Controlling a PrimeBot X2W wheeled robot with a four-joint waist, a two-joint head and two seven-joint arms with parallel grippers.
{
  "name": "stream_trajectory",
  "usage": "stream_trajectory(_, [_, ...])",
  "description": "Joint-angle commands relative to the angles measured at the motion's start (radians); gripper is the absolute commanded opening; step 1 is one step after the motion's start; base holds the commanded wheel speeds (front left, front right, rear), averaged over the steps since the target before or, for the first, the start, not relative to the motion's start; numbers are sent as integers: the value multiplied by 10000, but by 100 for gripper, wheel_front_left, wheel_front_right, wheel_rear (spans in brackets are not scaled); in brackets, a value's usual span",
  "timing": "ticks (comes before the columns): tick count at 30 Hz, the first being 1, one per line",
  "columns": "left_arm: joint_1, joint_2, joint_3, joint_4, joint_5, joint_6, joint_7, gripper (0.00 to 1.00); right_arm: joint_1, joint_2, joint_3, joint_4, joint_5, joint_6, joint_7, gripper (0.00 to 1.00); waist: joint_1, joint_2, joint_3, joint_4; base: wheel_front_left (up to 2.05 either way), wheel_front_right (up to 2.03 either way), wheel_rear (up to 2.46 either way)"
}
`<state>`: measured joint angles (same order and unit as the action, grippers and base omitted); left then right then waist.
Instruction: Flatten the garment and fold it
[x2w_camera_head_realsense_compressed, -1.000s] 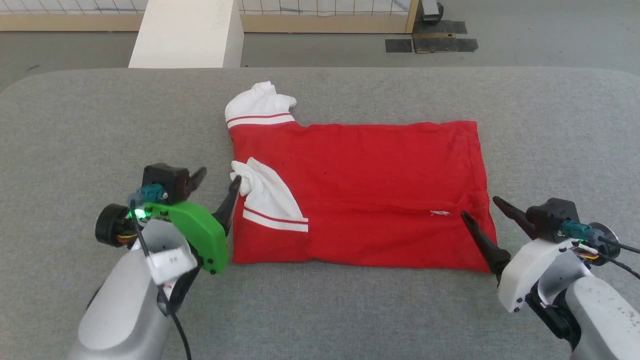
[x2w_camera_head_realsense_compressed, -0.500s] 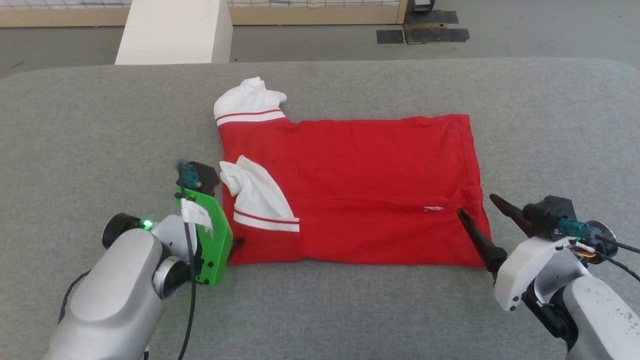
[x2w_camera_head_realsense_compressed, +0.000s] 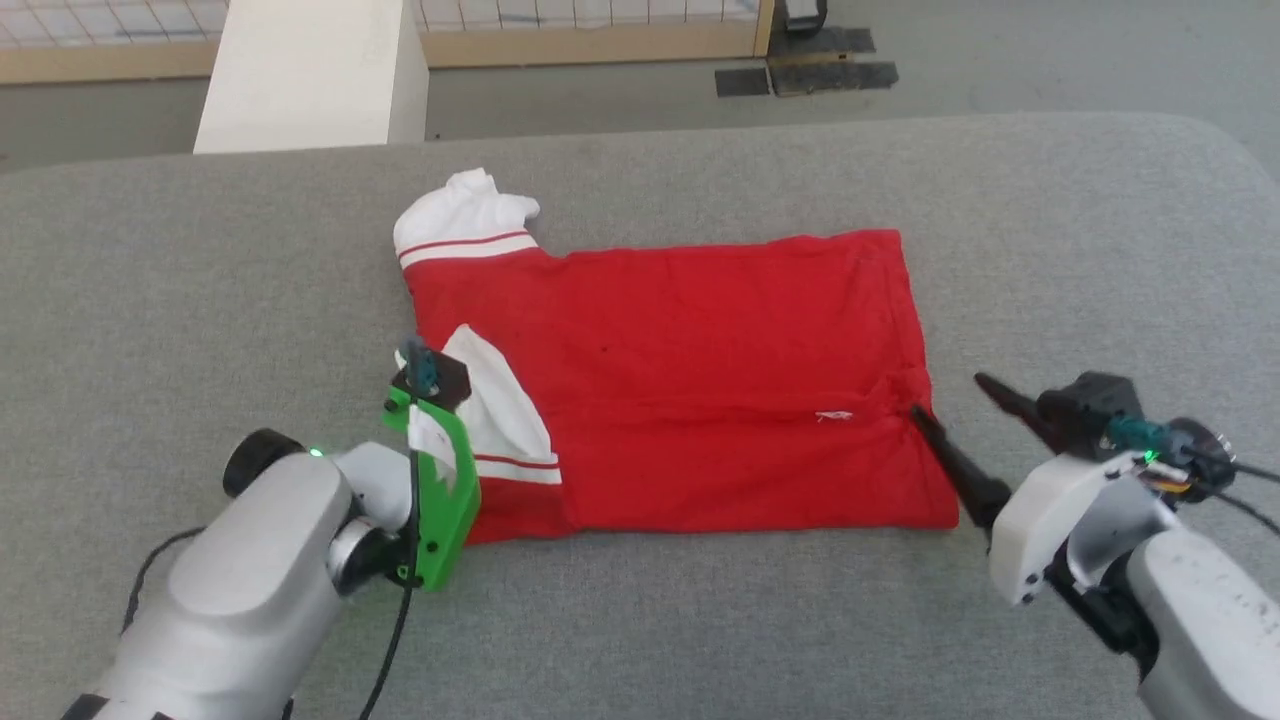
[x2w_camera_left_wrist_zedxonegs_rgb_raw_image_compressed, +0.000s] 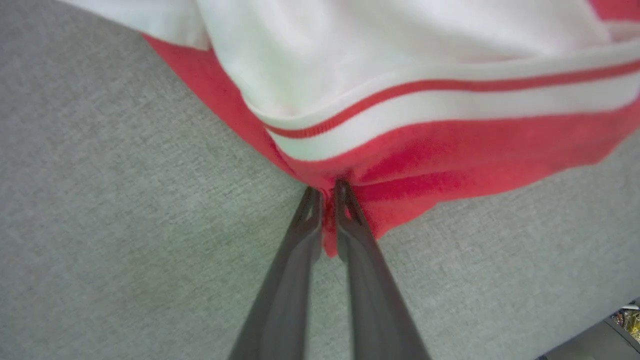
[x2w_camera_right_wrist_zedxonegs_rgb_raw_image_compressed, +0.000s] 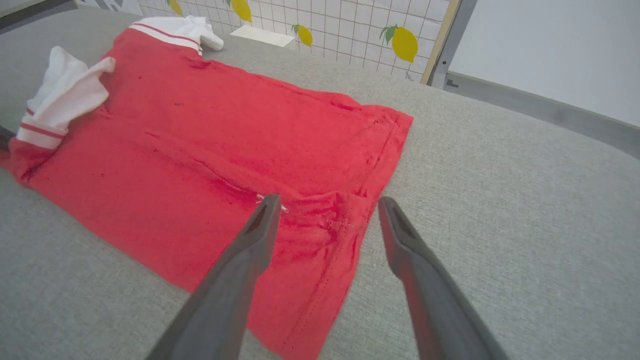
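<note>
Evidently a fold is being set up rather than a flattening. The red T-shirt (x2w_camera_head_realsense_compressed: 700, 390) is laid out on the grey padded table (x2w_camera_head_realsense_compressed: 200, 280) with its body smooth. It appears to be already doubled along its length, though the layers cannot be counted. The folded-in sleeve (x2w_camera_head_realsense_compressed: 495, 400) is turned over the red body at the left end, and the far sleeve (x2w_camera_head_realsense_compressed: 460, 215) sticks out at the far left corner.

The near left corner of the shirt is pinched by the left gripper (x2w_camera_left_wrist_zedxonegs_rgb_raw_image_compressed: 327, 192). Its fingers are drawn together with a thin ridge of red cloth between them, just below the striped sleeve edge. The right gripper (x2w_camera_right_wrist_zedxonegs_rgb_raw_image_compressed: 329, 201) is held with its fingers spread apart, one over the cloth beside the small white logo (x2w_camera_head_realsense_compressed: 830, 415) and the other beyond the hem over bare table. Nothing is gripped by it.

The step in hand is judged to be the seizing of the two near corners. For the next move, the right fingers need to be lowered around the hem at the near right corner and closed on all layers. Both corners can then be lifted together and carried across evenly. A lift by the left alone would likely drag the shirt askew.
</note>
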<state>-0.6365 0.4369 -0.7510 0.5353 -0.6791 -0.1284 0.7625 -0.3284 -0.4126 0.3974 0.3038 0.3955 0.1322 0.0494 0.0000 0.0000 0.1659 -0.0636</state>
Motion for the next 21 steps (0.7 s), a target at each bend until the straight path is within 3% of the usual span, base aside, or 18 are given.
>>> stream_trajectory(1, [146,76,-217,195,-248,-22,-20,0,-301,-114,-46,-124,-13,-15,79,100,0,0,-180,7,0,0,0])
stream_trajectory(4, [84,138,-304,151,-679,-22,-257,0,-640,-340,-118,-248,-39,-15,437,100,0,0,-363,57,0,0,0])
stream_trajectory(8, [124,178,-427,16,-1236,-22,-603,0,-1138,-670,334,-292,18,-15,1769,100,0,0,-587,96,0,0,0])
stream_trajectory(17, [167,455,-874,4,-1652,-22,-1134,0,-2654,-1785,3352,375,2438,-15,6603,100,0,0,-850,87,0,0,0])
stream_trajectory(21, [50,435,-1026,65,-1733,-22,-1316,0,-3256,-1892,4263,972,3025,-15,7506,100,0,0,-754,178,0,0,0])
